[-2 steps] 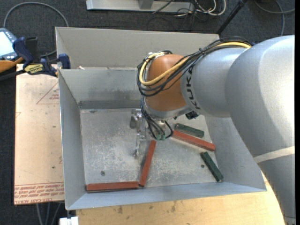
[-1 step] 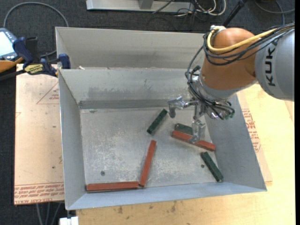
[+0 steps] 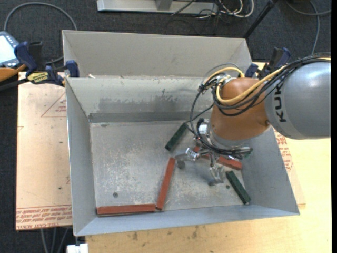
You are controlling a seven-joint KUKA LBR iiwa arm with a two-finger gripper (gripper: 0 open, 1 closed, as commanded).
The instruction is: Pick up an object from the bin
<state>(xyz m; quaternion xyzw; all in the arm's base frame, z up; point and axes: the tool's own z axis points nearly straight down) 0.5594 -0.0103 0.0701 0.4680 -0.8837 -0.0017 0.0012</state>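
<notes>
Short red stick (image 3: 233, 164): right of the bin floor's middle, partly under the orange wrist cover (image 3: 239, 112), just beside the jaws.
Jaws: spread apart with nothing between them, low over bare floor left of that stick.
Dark green stick (image 3: 238, 187): slanted, just below the red one, close to the right wall's foot.
Second green stick (image 3: 176, 137): up-left, near the back wall's foot.
Long red-brown sticks: one (image 3: 166, 183) slanted mid-floor, its lower end meeting another (image 3: 125, 210) along the front wall.
Open room: the bin (image 3: 79, 141) has its left floor half bare.
</notes>
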